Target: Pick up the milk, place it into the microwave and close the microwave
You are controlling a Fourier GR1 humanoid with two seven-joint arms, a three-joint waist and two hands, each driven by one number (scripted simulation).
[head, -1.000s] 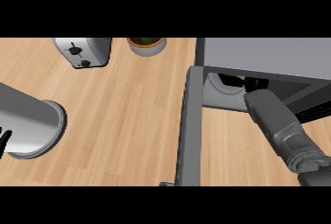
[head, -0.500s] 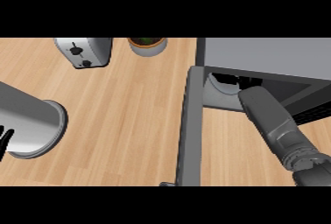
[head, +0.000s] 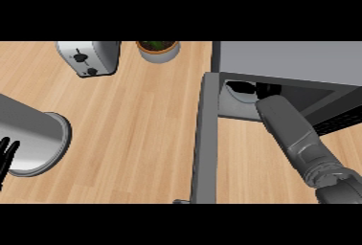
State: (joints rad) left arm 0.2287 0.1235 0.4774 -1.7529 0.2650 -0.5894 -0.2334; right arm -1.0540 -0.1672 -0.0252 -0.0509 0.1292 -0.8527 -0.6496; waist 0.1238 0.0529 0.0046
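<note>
The right hand (head: 263, 89) is reaching into the open microwave (head: 297, 62), with its grey forearm (head: 293, 134) slanting up from the lower right of the view into the cavity. Only dark shapes are showing at the hand's end inside the shadowed opening, so I cannot tell whether its fingers are curled or straight, nor whether they are holding anything. The milk is not clearly showing; a pale round patch (head: 240, 93) is lying inside the microwave by the hand, but what it is cannot be made out. The microwave door (head: 201, 143) is standing open, swung out over the desk (head: 134, 119) and running down from the microwave's left corner. The left hand (head: 7, 153) is resting at the view's left edge, far left of the microwave, fingers straight and pointing up, in front of a grey metal cylinder. A toaster (head: 88, 57) and a potted plant (head: 158, 50) are sitting on the desk to the left of the microwave, along the far side.
</note>
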